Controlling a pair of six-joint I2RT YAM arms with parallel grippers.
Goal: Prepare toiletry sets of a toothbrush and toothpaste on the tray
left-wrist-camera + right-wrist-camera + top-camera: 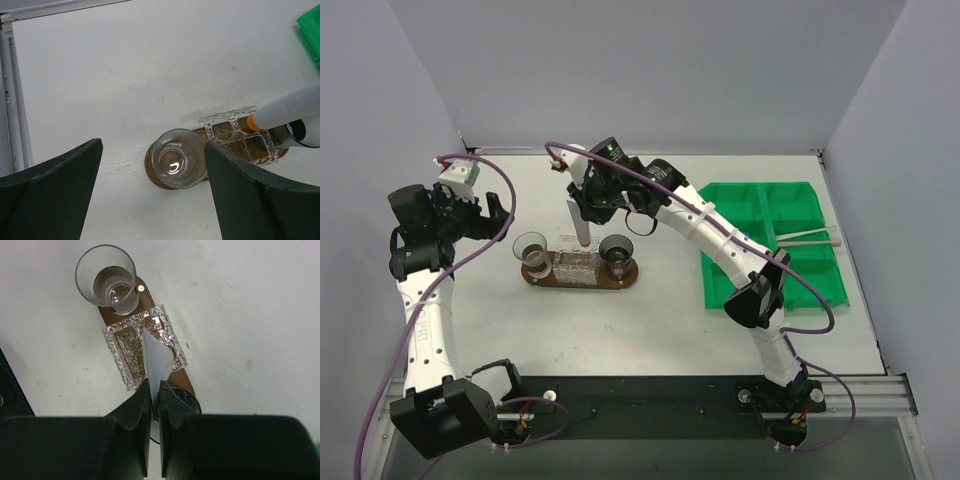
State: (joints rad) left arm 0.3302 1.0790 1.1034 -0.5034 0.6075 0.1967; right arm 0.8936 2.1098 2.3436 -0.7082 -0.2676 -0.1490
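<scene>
Obs., right gripper (155, 390): fingers (135, 412) pressed together on the flat wide end of the toothpaste (159, 362). The tube hangs close to upright, orange cap down, over the clear holder (131, 347). Cannot tell whether the cap touches the holder.

Tray (625, 281): about mid-tabletop (650, 330), slightly toward the left edge, long axis parallel to the near edge. The clear holder sits on its middle, with the left-end cup (530, 252) and the right-end cup (616, 252) standing upright at either side. The right-end cup is partly hidden under the gripper in the right wrist view.

Obs., left gripper (152, 147): fingers (55, 195) spread wide, nothing between them. It hangs above the tabletop on the left-edge side of the tray, looking down on the left-end cup.

Toothbrush (810, 238): lies across the right side of the green bin (760, 200) near the tabletop's right edge, one end past the bin's right rim. It is well apart from the tray.
</scene>
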